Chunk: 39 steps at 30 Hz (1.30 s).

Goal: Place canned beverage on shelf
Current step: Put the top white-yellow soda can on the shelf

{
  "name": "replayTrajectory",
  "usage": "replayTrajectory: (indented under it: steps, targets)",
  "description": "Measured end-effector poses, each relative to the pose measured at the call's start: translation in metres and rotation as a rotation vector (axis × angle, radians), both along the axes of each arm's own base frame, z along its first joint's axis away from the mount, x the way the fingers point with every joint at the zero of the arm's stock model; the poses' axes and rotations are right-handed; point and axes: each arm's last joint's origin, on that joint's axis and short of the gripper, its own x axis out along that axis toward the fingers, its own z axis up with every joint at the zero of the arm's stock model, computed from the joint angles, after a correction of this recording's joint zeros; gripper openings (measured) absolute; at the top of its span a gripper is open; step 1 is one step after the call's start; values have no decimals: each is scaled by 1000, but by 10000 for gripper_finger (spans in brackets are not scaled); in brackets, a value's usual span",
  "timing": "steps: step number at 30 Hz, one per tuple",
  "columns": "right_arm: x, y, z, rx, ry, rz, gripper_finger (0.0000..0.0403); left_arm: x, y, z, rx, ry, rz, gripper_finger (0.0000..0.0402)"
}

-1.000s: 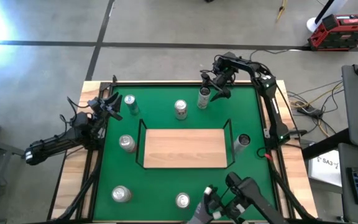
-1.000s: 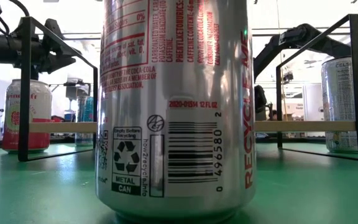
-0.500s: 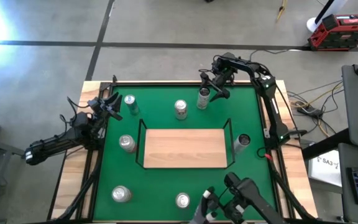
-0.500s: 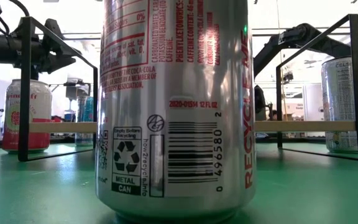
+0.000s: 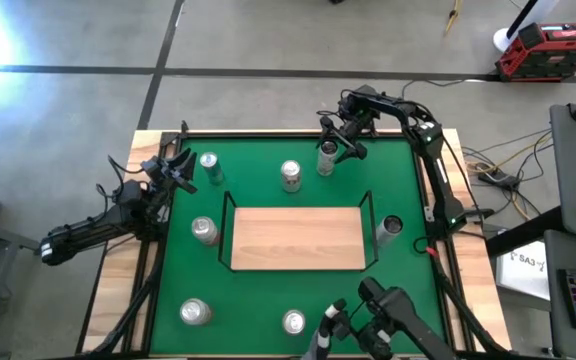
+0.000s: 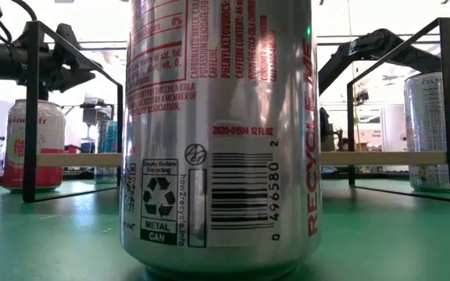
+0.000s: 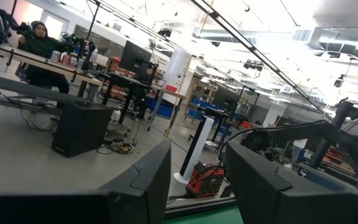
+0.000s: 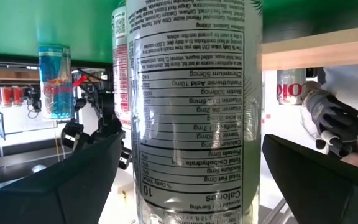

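The shelf [image 5: 298, 238], a light-wood board inside a thin black wire rail, lies mid-table with nothing on it. Several cans stand on the green felt around it. One white can [image 5: 326, 157] stands near the far edge. My right gripper [image 5: 336, 140] is open around it, and in the right wrist view its fingers [image 8: 73, 180] stand on either side of the can [image 8: 191, 106], with no touch showing. My left gripper [image 5: 175, 170] waits partly open at the table's left edge, pointing out into the room [image 7: 197, 149].
Other cans stand at the far left [image 5: 209, 165], far middle [image 5: 290, 176], left [image 5: 204, 230], right [image 5: 388, 228], near left [image 5: 195, 312] and near middle [image 5: 293, 322]; that last one fills the low view [image 6: 221, 133]. A gloved hand [image 5: 323, 340] is at the near edge.
My right gripper has rolled a little about the line it points along, staying open around the white can. The gloved hand at the near edge has drawn back from the table.
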Motion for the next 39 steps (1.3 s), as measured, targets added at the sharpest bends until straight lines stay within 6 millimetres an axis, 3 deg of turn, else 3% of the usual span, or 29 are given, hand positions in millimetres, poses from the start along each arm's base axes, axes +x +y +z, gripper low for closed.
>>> replayTrajectory:
  steps: [39]
  targets:
    - [5, -1, 0, -42, -66, 2, 380, 0, 0, 0, 0, 1, 0, 137]
